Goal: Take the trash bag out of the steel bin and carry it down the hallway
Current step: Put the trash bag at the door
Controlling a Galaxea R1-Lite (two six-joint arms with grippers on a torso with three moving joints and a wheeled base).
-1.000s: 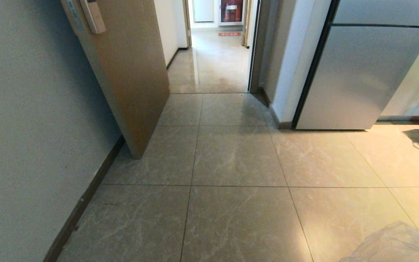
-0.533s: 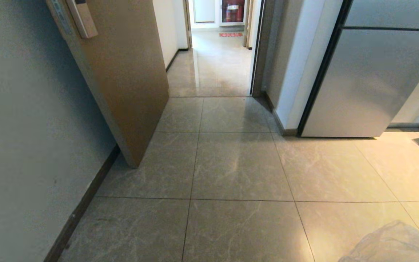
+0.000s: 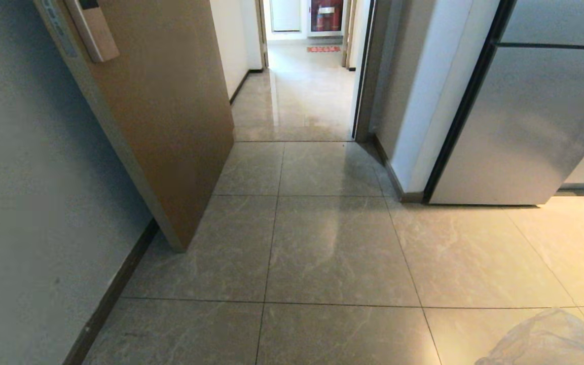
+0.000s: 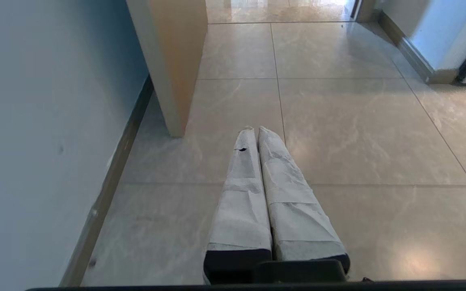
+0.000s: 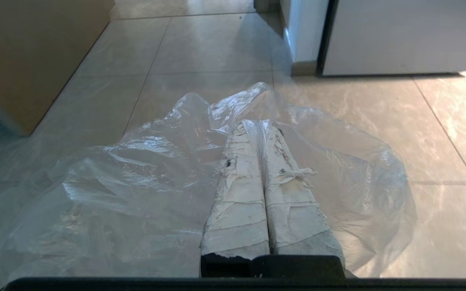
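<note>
Trash bag [image 5: 144, 182], clear and crinkled, pinched between right gripper [image 5: 259, 123] fingers; left gripper [image 4: 257, 129] pressed together, empty.

— The trash bag [image 5: 144, 173]: what is it made of?
— Thin clear plastic, crinkled and shiny, draped over the right gripper [image 5: 260, 121], whose fingers [image 5: 237, 194] are wrapped in rough, worn white tape.
— And the left gripper [image 4: 256, 128]?
— The same white wrapping, cleaner and matt.
— The hallway [image 3: 302, 96]?
— Glossy grey-beige marbled tiles reflecting light, with matt pale walls.
— Anything else?
— A smooth brown wood-look door [image 3: 170, 116] and a brushed-metal refrigerator [image 3: 520, 126] with a satin sheen.
</note>
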